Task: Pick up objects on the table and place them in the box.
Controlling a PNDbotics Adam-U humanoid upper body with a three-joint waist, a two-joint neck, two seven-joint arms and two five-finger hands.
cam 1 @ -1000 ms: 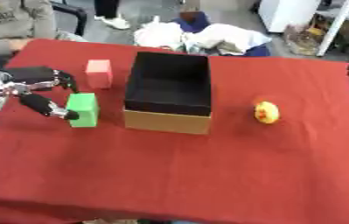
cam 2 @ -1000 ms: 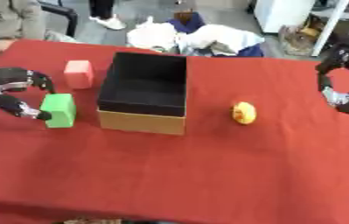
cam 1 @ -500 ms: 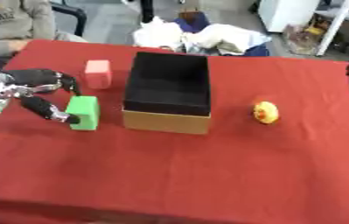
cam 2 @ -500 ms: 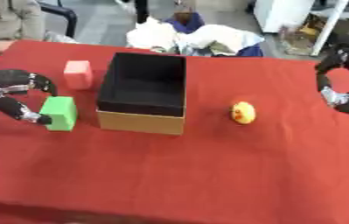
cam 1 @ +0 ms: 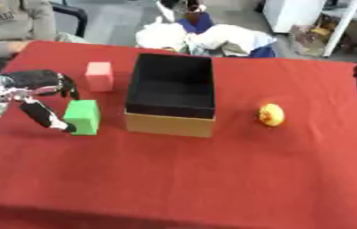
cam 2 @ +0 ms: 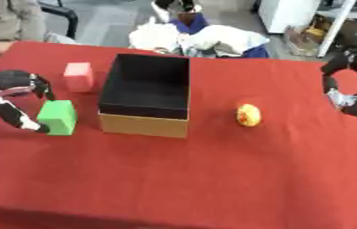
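Nothing is seen inside the box (cam 1: 171,85); its dark interior looks empty, so the task is judged to be at its start, with three objects left on the red table (cam 1: 212,179). The first pick appears to be under way: the left hand (cam 1: 32,96) is set at the green block (cam 1: 82,117), with curled fingers above its far side and the thumb reaching down to its lower left corner. Whether the block is already pinched cannot be told. The block is a bright green, upright cuboid, standing just left of the box's front corner. A pink block (cam 1: 99,76), paler and similar in shape, is placed behind it, beside the box's left wall. A small yellow, rounded object (cam 1: 271,115) with an orange patch lies to the right of the box, apart from it. The right hand (cam 2: 350,87) is held at the right edge, fingers curled, with nothing in it.
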